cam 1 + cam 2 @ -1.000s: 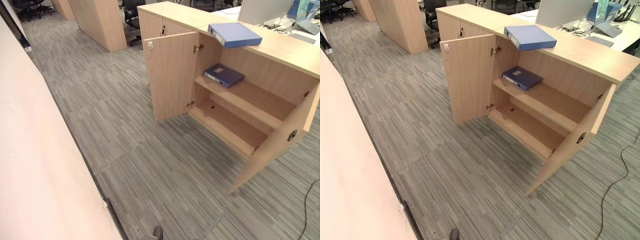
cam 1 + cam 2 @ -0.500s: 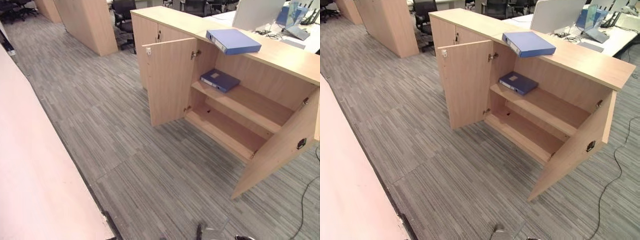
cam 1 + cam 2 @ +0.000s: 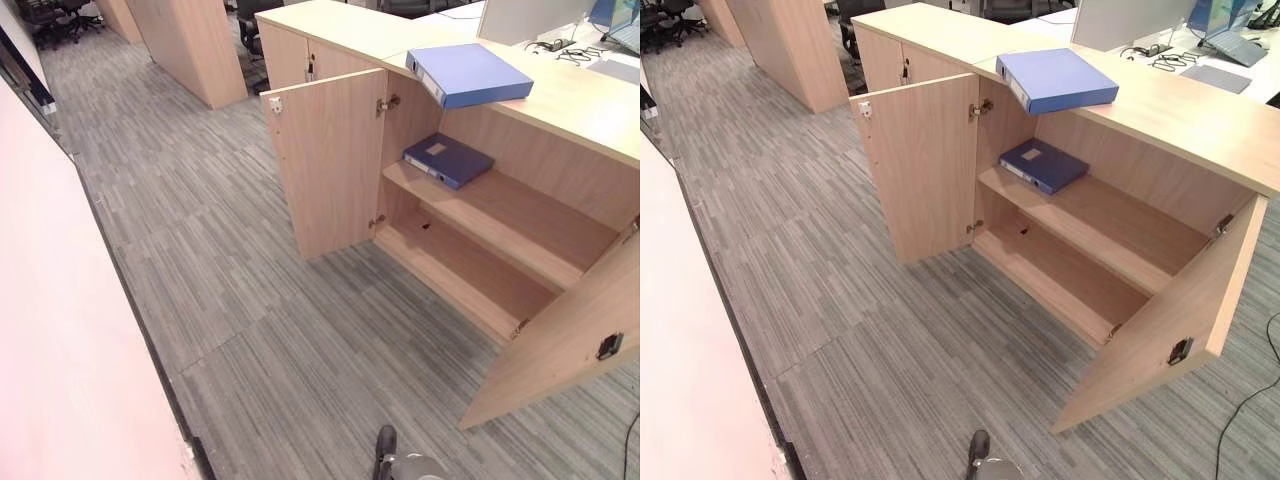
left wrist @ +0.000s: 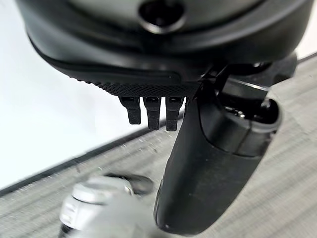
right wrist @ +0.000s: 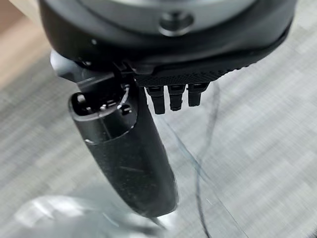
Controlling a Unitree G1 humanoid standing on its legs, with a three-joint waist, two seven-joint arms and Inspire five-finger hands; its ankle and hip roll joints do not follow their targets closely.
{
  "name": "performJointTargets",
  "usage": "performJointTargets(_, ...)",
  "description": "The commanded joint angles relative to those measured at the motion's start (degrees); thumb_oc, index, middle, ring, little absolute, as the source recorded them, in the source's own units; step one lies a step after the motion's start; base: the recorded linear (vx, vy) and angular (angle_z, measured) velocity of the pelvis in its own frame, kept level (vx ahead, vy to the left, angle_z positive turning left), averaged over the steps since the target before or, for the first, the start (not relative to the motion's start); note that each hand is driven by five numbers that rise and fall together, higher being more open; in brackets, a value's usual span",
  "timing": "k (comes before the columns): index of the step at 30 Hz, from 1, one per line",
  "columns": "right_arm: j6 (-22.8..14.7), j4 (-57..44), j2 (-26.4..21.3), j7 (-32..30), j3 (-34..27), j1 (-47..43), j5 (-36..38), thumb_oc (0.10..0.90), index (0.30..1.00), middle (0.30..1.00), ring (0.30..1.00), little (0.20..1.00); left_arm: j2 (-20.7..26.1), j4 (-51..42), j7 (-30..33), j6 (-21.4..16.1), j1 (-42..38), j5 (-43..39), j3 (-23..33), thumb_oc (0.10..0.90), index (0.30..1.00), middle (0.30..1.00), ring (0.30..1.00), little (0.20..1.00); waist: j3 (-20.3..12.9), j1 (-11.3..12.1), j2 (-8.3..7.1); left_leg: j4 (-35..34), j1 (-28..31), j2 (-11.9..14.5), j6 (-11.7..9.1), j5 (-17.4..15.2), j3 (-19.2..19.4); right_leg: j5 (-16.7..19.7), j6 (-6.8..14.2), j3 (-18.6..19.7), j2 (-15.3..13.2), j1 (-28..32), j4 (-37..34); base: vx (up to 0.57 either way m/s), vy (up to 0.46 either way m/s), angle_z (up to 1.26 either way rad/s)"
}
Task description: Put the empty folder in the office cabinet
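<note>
- The office cabinet [image 3: 500, 215] is a low, boxy unit in pale wood-grain laminate with a smooth, flat top; both of its doors stand swung wide.
- The left door [image 3: 325, 160] is a plain rectangular panel with a small metal fitting near its upper corner; the right door [image 3: 560, 350] leans out toward the camera and carries a small dark latch plate.
- Inside are two flat shelves of the same laminate: an upper shelf [image 3: 520, 225] and a bottom shelf [image 3: 470, 275] with bare boards.
- A blue folder [image 3: 468, 74], a thick lever-arch binder with a matte cover and a pale label on its spine, lies flat on the cabinet's top, its near corner jutting slightly over the edge above the open compartment.
- A second, darker blue binder [image 3: 447, 159] with a small white label lies flat at the left end of the upper shelf.
- The floor [image 3: 250, 300] is grey carpet in fine striped tiles.
- A pale, smooth wall panel [image 3: 60, 350] runs along the left side, edged with a dark strip at the floor.
- The left hand [image 4: 213, 163], dark and matte, holds nothing; its short fingers hang straight beside the thick rounded thumb, above the carpet.
- The right hand [image 5: 129, 153] is likewise empty, fingers straight and relaxed, over the carpet.
</note>
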Motion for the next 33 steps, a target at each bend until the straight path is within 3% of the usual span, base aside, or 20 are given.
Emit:
performJointTargets(1, -0.7, 2.1, 0.1, -1.1, 1.5, -0.9, 1.0, 0.8, 0.9, 0.9, 0.9, 0.9, 2.2, -1.8, 1.0, -1.7, -3.6, -2.1, -1.5, 0.8, 0.9, 0.9, 0.9, 0.9, -1.1, -1.5, -1.35, -0.5, 0.6, -2.3, 2.9, -1.4, -0.7, -0.4, 5.1, 3.3, -2.1, -2.8, 0.2, 0.16, -0.163, 0.17)
performJointTargets(3, -1.0, 1.9, 0.2, -1.3, 3.2, -1.1, 0.2, 0.8, 0.9, 0.9, 0.9, 0.9, 1.6, -5.0, 0.9, -2.2, -5.6, -0.6, -5.1, 0.8, 0.9, 0.9, 0.9, 0.9, -1.7, -1.8, -1.81, 3.2, -0.8, -0.1, 1.5, 2.6, -0.4, -1.8, 3.6, 3.5, 0.3, -1.5, -1.0, 0.27, -0.275, 0.26)
performJointTargets(6, -1.6, 1.2, 1.0, -1.3, 4.2, -1.3, 0.6, 0.8, 0.9, 0.9, 0.9, 0.9, 1.5, -6.4, 0.2, -2.0, -6.0, -0.3, -6.3, 0.8, 0.9, 0.9, 0.9, 0.9, -1.4, -1.3, -3.08, 13.0, -3.5, 0.8, 1.8, 5.9, 1.0, -3.4, 1.7, 5.2, 2.8, 2.4, -3.0, 0.19, -0.216, 0.03)
performJointTargets(7, -1.6, 1.1, 1.3, -1.3, 4.4, -1.4, 0.8, 0.8, 0.9, 0.9, 0.9, 0.9, 1.6, -6.7, 0.0, -1.8, -5.9, -0.3, -6.3, 0.8, 0.9, 0.9, 0.9, 0.9, -1.2, -1.1, -3.93, 19.0, -5.8, 0.7, 2.4, 7.9, 0.9, -3.9, 0.9, 5.8, 3.1, 3.9, -3.6, 0.25, -0.309, -0.38)
performJointTargets(8, -1.5, 0.9, 1.7, -1.3, 4.8, -1.5, 1.0, 0.8, 0.9, 0.9, 0.9, 0.9, 1.5, -7.1, -0.3, -1.6, -5.8, -0.5, -6.2, 0.8, 0.9, 0.9, 0.9, 0.9, 0.2, 0.2, -5.32, 31.0, -10.0, 0.3, 3.8, 10.7, 0.4, -4.9, -0.6, 6.8, 3.6, 7.0, -4.2, 0.17, -0.221, -0.44)
performJointTargets(13, -1.3, 0.9, 1.2, -1.4, 4.8, -1.7, 0.5, 0.8, 0.9, 0.9, 0.9, 0.9, 1.4, -7.1, -0.3, -1.8, -5.6, -0.9, -6.1, 0.8, 0.9, 0.9, 0.9, 0.9, 1.4, 1.7, -6.04, 39.1, -16.6, -1.2, 5.6, 9.3, 1.4, -5.7, -1.3, 7.9, 3.2, 9.5, -4.1, 0.11, -0.081, -0.47)
performJointTargets(14, -1.0, 1.5, 1.1, -1.4, 4.6, -1.8, 0.3, 0.8, 0.9, 0.9, 0.9, 0.9, 1.2, -6.8, -0.1, -1.9, -5.6, -1.6, -5.7, 0.8, 0.9, 0.9, 0.9, 0.9, 1.9, 2.8, -6.77, 35.2, -22.3, -2.6, 6.5, 5.1, 3.6, -6.1, -0.6, 8.5, 1.8, 11.6, -4.5, 0.16, 0.042, -0.17)
performJointTargets(16, -0.9, 1.8, 1.1, -1.3, 4.5, -1.8, 0.2, 0.8, 0.9, 0.9, 0.9, 0.9, 1.2, -6.7, -0.1, -1.9, -5.6, -1.6, -5.7, 0.8, 0.9, 0.9, 0.9, 0.9, 2.0, 3.0, -6.8, 32.0, -23.2, -2.9, 6.4, 4.7, 4.1, -6.3, -0.3, 8.8, 1.4, 12.2, -4.6, 0.17, 0.07, -0.13)
performJointTargets(17, -0.9, 2.4, 0.8, -1.4, 4.0, -1.6, 0.0, 0.8, 0.9, 0.9, 0.9, 0.9, 1.2, -6.4, 0.3, -2.0, -5.4, -1.9, -5.6, 0.8, 0.9, 0.9, 0.9, 0.9, 2.3, 3.5, -6.64, 23.1, -24.8, -3.5, 5.6, 4.9, 4.0, -6.8, 0.5, 9.5, 0.8, 13.3, -4.9, 0.21, 0.143, -0.19)
performJointTargets(19, -1.0, 3.2, 0.4, -1.5, 3.3, -0.8, -0.6, 0.8, 0.9, 0.9, 0.9, 0.9, 1.1, -6.9, 0.9, -2.4, -5.4, -3.5, -5.1, 0.8, 0.9, 0.9, 0.9, 0.9, 2.4, 4.1, -5.11, 7.2, -25.2, -2.5, 3.3, 11.4, 0.1, -7.8, 1.3, 10.3, 1.1, 15.8, -5.8, 0.34, 0.201, -0.42)
performJointTargets(20, -0.6, 4.3, 0.2, -1.6, 2.8, 0.1, -1.5, 0.8, 0.9, 0.9, 0.9, 0.9, 0.9, -7.2, 1.3, -2.9, -5.9, -4.8, -5.0, 0.8, 0.9, 0.9, 0.9, 0.9, 2.4, 4.4, -4.16, -1.4, -26.2, -1.0, 1.7, 14.0, -4.3, -9.1, 1.6, 11.5, 1.2, 17.4, -6.0, 0.28, 0.137, -0.62)
performJointTargets(23, 0.0, 6.3, -0.2, -1.2, 1.6, 1.5, -3.0, 0.8, 0.9, 0.9, 0.9, 0.9, 0.6, -6.5, 1.5, -3.0, -6.3, -5.6, -4.6, 0.8, 0.9, 0.9, 0.9, 0.9, 2.3, 4.1, -3.72, -4.6, -26.6, 0.3, 0.1, 15.0, -6.6, -10.2, 2.2, 12.8, 0.8, 18.7, -6.3, 0.24, 0.153, -0.24)
performJointTargets(28, 1.5, 10.0, -0.3, 0.4, 0.0, 3.9, -5.9, 0.8, 0.9, 0.9, 0.9, 0.9, 0.3, -5.2, 1.0, -2.9, -5.6, -5.0, -4.1, 0.8, 0.9, 0.9, 0.9, 0.9, 0.1, 4.0, -2.42, -4.7, -23.8, 1.2, -0.6, 15.7, -4.8, -10.8, 4.0, 14.1, -1.5, 20.2, -6.8, 0.26, 0.257, -0.49)
performJointTargets(30, 2.1, 11.4, 0.2, 1.0, -0.4, 4.5, -7.0, 0.8, 0.9, 0.9, 0.9, 0.9, 0.5, -4.5, 0.7, -2.9, -5.4, -3.5, -5.0, 0.8, 0.9, 0.9, 0.9, 0.9, -0.5, 3.8, -2.52, -1.0, -24.1, -0.7, 0.6, 13.8, -3.7, -10.7, 5.7, 14.5, -5.3, 19.8, -5.0, 0.31, 0.439, -0.37)
performJointTargets(33, 2.1, 11.2, 0.1, 1.4, -0.7, 4.2, -6.7, 0.8, 0.9, 0.9, 0.9, 0.9, 1.4, -4.4, 0.2, -2.6, -5.5, -2.2, -5.5, 0.8, 0.9, 0.9, 0.9, 0.9, -1.0, 3.8, -3.25, 4.2, -25.6, -3.4, 2.8, 9.5, -1.6, -9.5, 7.3, 14.8, -8.8, 17.7, -2.6, 0.2, 0.351, -0.32)
